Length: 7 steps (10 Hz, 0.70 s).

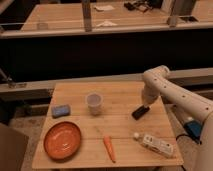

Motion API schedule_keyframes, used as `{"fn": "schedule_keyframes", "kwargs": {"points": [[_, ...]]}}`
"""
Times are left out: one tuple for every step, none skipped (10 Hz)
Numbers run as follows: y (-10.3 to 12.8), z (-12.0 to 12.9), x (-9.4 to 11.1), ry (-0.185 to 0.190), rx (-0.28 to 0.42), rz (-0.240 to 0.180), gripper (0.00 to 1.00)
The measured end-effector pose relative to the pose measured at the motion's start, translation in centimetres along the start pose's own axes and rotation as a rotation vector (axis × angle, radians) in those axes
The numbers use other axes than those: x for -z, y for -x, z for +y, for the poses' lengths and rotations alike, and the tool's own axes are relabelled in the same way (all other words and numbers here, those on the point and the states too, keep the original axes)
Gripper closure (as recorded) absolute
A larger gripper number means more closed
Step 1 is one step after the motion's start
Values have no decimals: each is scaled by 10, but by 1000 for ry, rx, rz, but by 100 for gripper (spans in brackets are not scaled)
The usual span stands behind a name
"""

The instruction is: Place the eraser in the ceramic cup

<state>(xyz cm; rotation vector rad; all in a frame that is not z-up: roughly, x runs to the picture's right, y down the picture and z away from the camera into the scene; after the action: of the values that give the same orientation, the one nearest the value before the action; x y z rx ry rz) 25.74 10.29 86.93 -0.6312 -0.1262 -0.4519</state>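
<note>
The eraser, a small black oblong block, lies slantwise on the wooden table toward its right side. My gripper reaches straight down from the white arm and sits at the eraser's upper right end, touching or just above it. The ceramic cup, pale and handleless, stands upright near the table's middle, a good way left of the eraser and the gripper.
A blue pad lies left of the cup. An orange plate sits at the front left, an orange carrot at the front middle, and a white bottle on its side at the front right. A dark counter runs behind the table.
</note>
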Motion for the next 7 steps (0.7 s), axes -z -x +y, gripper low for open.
{"fn": "schedule_keyframes", "kwargs": {"points": [[0,-1,-7,-1,6,-2,57],[3,-4,-12,-3,14,-7,47],[3,-6,-13,-4,18,-7,41],[3,-7,-13,-4,22,-9,39],[1,-6,-13,-3,27,-9,43],[0,-6,-10,-5,31,-7,51],[-1,-8,-5,-11,35,-3,56]]}}
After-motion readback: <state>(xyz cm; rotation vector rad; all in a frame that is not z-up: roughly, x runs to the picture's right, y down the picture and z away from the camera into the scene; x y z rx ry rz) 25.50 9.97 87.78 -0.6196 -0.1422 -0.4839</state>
